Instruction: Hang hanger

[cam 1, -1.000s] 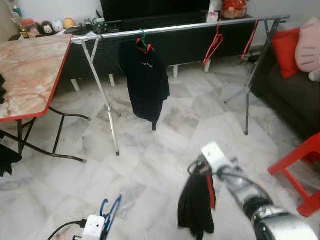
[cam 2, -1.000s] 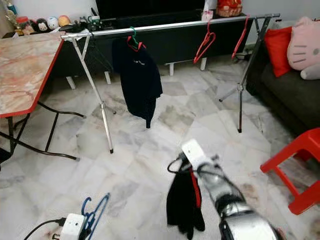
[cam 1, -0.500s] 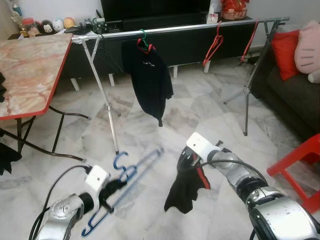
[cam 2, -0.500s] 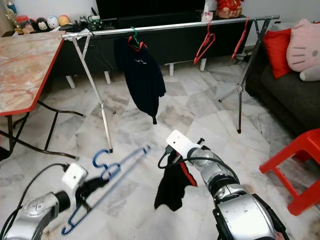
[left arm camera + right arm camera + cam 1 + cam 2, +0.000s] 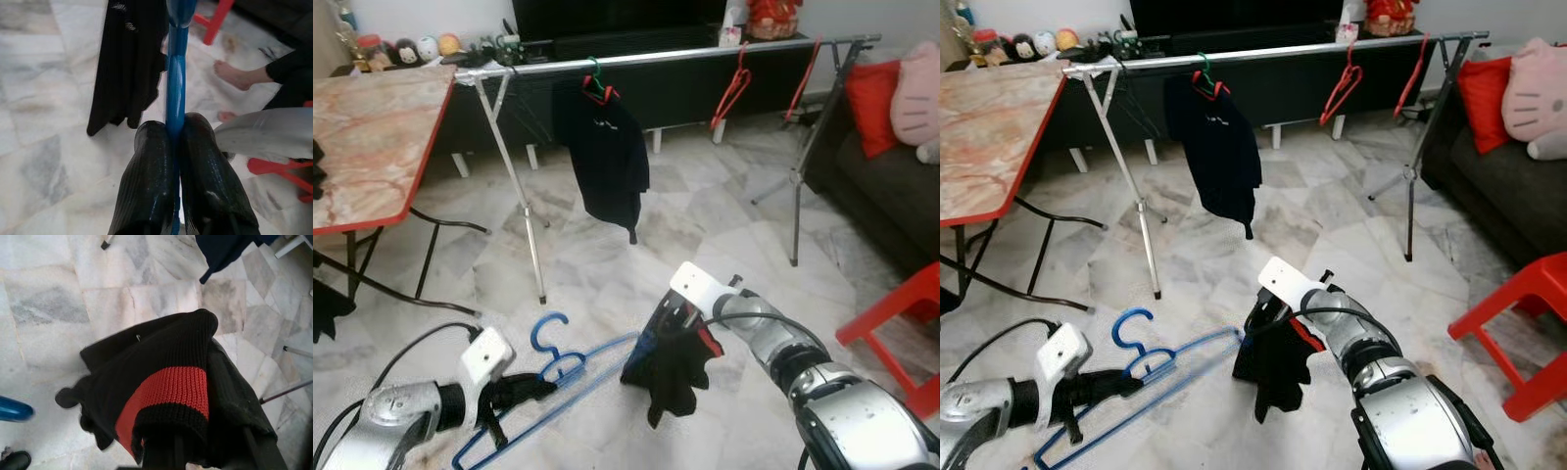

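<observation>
A blue plastic hanger (image 5: 570, 374) lies low over the floor, and my left gripper (image 5: 521, 388) is shut on its upper bar (image 5: 176, 73). My right gripper (image 5: 681, 317) is shut on a black knit garment (image 5: 675, 367) with a red band (image 5: 168, 387); the cloth covers its fingers. The hanger's far end reaches the garment's edge. Behind them stands a metal clothes rail (image 5: 656, 56) with a black top (image 5: 607, 157) on a green hanger and two bare red hangers (image 5: 734, 88).
A marble-topped folding table (image 5: 362, 137) stands at left. At right are a dark sofa (image 5: 891, 186) with cushions and a red stool (image 5: 901, 323). A person's bare foot (image 5: 234, 76) rests on the floor in the left wrist view.
My left arm came up into view with the blue hanger, then lowered it flatter. My right gripper held the black garment nearly still while the hanger's end came over to it.
</observation>
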Available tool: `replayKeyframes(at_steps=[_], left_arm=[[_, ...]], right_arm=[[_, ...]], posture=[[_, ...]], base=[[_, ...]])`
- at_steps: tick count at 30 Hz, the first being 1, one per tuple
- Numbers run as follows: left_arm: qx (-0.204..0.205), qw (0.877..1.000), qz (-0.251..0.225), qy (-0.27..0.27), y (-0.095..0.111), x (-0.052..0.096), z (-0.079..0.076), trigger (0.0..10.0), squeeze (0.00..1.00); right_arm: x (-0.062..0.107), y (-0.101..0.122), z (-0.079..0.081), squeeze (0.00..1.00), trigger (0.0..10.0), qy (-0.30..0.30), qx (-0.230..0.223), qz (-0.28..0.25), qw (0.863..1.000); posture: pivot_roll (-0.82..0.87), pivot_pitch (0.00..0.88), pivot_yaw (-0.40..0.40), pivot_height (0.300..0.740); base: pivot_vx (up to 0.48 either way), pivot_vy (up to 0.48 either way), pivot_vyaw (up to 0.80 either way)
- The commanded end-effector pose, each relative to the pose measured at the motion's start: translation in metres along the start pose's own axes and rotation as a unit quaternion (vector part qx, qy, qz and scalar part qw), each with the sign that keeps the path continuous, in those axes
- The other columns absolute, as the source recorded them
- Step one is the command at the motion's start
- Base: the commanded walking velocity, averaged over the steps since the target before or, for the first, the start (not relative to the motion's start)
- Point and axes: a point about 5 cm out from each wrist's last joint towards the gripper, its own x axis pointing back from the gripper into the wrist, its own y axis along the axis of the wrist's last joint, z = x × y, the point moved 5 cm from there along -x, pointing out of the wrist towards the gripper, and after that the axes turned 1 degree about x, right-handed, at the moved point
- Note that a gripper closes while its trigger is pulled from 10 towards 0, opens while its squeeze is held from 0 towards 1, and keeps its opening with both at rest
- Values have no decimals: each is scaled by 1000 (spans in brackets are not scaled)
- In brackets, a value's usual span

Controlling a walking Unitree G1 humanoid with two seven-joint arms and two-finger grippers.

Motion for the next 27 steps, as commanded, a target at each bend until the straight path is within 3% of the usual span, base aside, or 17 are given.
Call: replayKeyframes(at_steps=[1,4,8,12,16,22,27], left_arm=[[-7,1000,-14,-21,15,7,-14,10000,0],[-12,999,-29,-18,22,7,-18,10000,0],[-19,998,-51,-26,38,1,-25,10000,0],[-27,998,-43,-41,40,-4,-32,10000,0],[-30,998,-43,-29,46,-7,-33,10000,0],[-31,998,-48,12,51,-14,-22,10000,0],[-20,994,-52,97,54,-16,5,10000,0]], right_arm=[[0,31,-14,0,10000,-15,-1,-40,999],[1,44,-22,0,10000,-29,-7,-58,998],[4,72,-35,0,10000,-57,-83,-104,989],[3,80,-36,0,10000,-64,-139,-111,982],[2,92,-30,0,10000,-54,-156,-123,979],[0,102,-18,0,10000,-39,-158,-129,978],[0,104,-13,0,10000,-32,-155,-131,979]], posture=[[-106,0,20,740],[-107,0,20,740],[-110,0,21,740],[-112,0,24,740],[-114,0,26,740],[-113,0,23,740],[-119,0,22,740]], base=[[0,0,0],[0,0,0],[0,0,0],[0,0,0],[0,0,0],[0,0,0],[0,0,0]])
